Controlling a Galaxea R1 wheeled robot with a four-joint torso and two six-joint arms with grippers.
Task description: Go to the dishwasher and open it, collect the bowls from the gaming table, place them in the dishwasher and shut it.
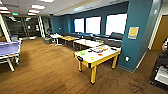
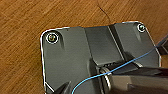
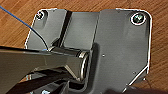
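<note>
- The bowls (image 1: 82, 52) sit on the white top of the gaming bench (image 1: 93, 60), ahead of the robot and a little to the right in the head view. A green one lies near the closest end, an orange-red one (image 1: 100, 54) further along and a small yellow-green one (image 1: 91, 58) between them – three can be picked out, though other blurred clutter lies toward the far end and may hide more.
- The bench stands on yellow legs with its long axis running away from the robot toward the teal pillar (image 1: 136, 35), its dark-slotted short end turned nearest.
- The relation that counts: the bowls lie forward and well apart from both arms, with open wood floor (image 1: 45, 75) between. By this judgement the right arm would come nearer first, since the bench is off to that side.
- Both wrist views look straight down at the floor past the robot's own dark plate; whether either pincer is spread or pressed together cannot be told.
- One blue table-tennis table (image 1: 8, 48) stands at the left; several low tables and dark sofas line the wall under three bright windows.
- No dishwasher can be made out from here.
</note>
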